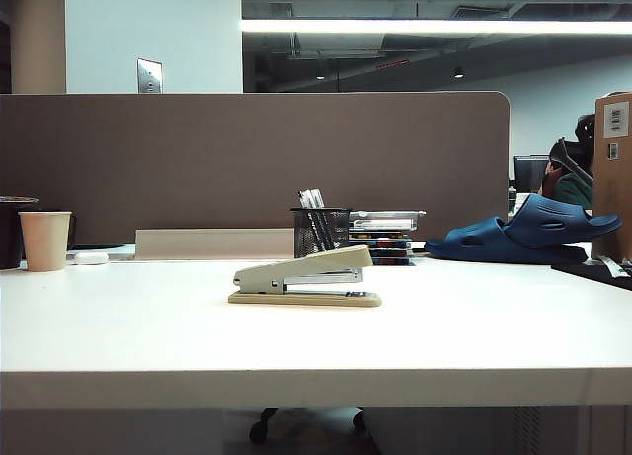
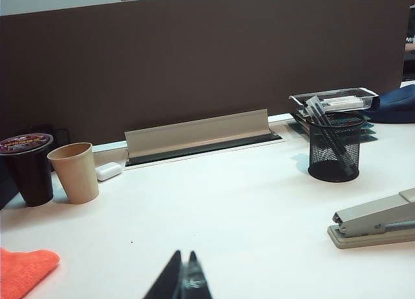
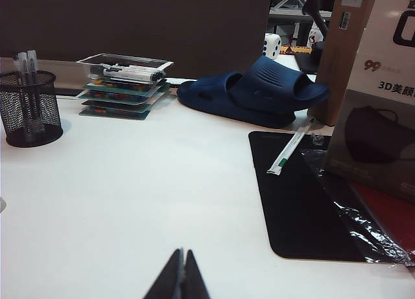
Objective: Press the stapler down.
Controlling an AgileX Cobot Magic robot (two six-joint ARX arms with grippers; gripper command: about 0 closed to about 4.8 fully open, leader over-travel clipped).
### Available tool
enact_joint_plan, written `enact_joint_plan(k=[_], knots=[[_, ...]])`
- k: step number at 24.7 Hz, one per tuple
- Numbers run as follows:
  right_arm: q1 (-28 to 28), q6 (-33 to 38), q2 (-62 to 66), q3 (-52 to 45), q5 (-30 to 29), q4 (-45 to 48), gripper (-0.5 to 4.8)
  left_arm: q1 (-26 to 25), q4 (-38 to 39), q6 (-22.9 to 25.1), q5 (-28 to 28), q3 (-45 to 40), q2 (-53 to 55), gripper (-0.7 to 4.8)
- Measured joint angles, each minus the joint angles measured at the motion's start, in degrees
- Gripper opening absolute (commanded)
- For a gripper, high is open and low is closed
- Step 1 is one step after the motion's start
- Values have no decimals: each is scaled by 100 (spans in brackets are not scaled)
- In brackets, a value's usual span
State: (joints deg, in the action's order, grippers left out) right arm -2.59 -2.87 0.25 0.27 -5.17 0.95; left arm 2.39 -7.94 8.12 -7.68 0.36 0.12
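While the stapler sits untouched on the table, left pincer and right pincer hang closed, empty, well short of it.

The exterior view sits low at the near edge of the surface, almost level with it, facing the partition, with the stapler near and centred. The left wrist view looks from higher on the left, over its closed left gripper, toward the partition. The right wrist view looks over the closed right gripper across the right side. All three share the pen cup.
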Motion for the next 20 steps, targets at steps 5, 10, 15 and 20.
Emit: enact_joint_plan(k=[5,10,15,20], knots=[[0,0,0,0,0,0,-9,0,0,0,0,0,0,-5],[0,0,0,0,0,0,-9,0,0,0,0,0,0,-5],[0,0,0,0,-2,0,-9,0,0,0,0,0,0,-6],[0,7,0,2,-9,4,-9,-2,2,0,-79,0,0,-6]])
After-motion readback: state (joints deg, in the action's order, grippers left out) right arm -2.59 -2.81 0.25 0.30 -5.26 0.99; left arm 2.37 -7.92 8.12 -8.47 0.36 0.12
